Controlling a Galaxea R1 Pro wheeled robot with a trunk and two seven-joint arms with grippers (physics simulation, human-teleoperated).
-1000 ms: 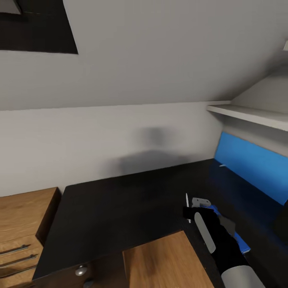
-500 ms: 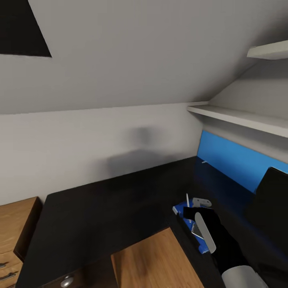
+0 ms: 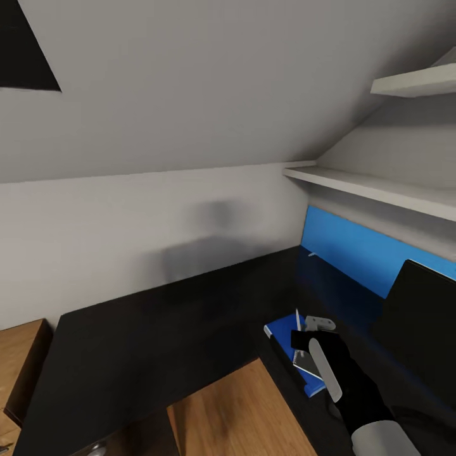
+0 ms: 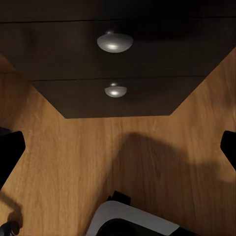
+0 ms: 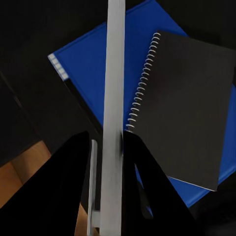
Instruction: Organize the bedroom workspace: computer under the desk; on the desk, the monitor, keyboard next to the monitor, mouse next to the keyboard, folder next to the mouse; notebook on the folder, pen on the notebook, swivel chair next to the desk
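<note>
My right gripper (image 3: 301,334) is shut on the pen (image 3: 297,316), a thin pale stick that stands upright over the inner corner of the black desk (image 3: 158,342). In the right wrist view the pen (image 5: 114,98) runs between the two fingers of that gripper (image 5: 109,142). Below it the blue folder (image 5: 93,64) lies flat, with the black spiral notebook (image 5: 191,108) on top. The folder (image 3: 278,330) sits left of the monitor (image 3: 418,323), a dark screen at the right edge. My left gripper (image 4: 118,152) is open, low above the wooden floor and facing the desk's drawer unit (image 4: 137,64).
A long blue wall panel (image 3: 354,250) runs behind the desk under two white shelves (image 3: 373,187). A sloping grey wall closes the back. Wooden floor (image 3: 234,411) shows in the desk's inner corner. Two round silver knobs (image 4: 114,42) mark the drawers.
The whole head view has swung to the right, so the monitor has come in and the wooden dresser has slid out at the left. My right gripper still holds the pen over the folder.
</note>
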